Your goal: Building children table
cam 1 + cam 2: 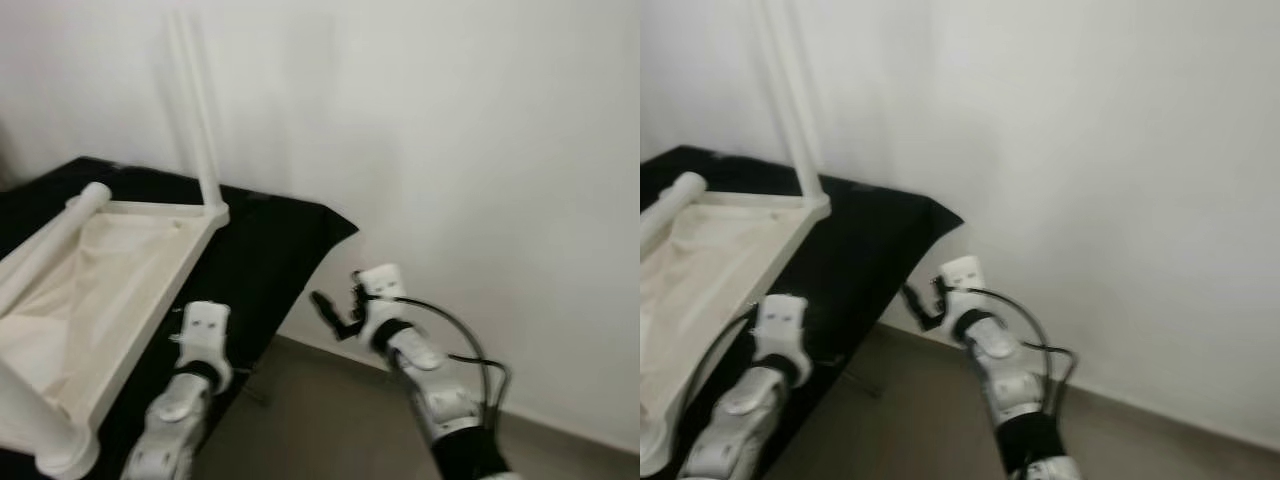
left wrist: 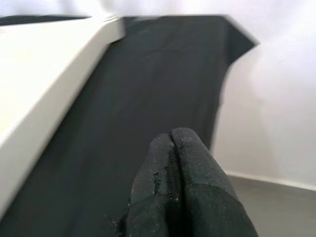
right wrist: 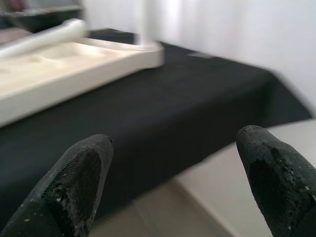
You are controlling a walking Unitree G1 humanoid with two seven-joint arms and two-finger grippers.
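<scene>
The white children's table [image 1: 150, 310] lies upside down on a black-covered surface [image 1: 270, 250]. One leg [image 1: 195, 120] stands up at its far corner, by the wall. A second leg [image 1: 55, 235] leans at the far left, and a third [image 1: 35, 415] rises at the near corner. My left gripper [image 2: 172, 140] is shut with nothing in it, over the black cover just right of the table's rim [image 2: 59, 84]. Off the surface's right edge, my right gripper [image 3: 175, 143] hangs above the floor, open and empty, its fingers [image 3: 81, 173] spread wide toward the table.
A plain white wall [image 1: 480, 150] runs close behind the surface and along the right. Grey-brown floor [image 1: 320, 420] shows between my two arms. A black cable [image 1: 470, 340] loops over my right forearm.
</scene>
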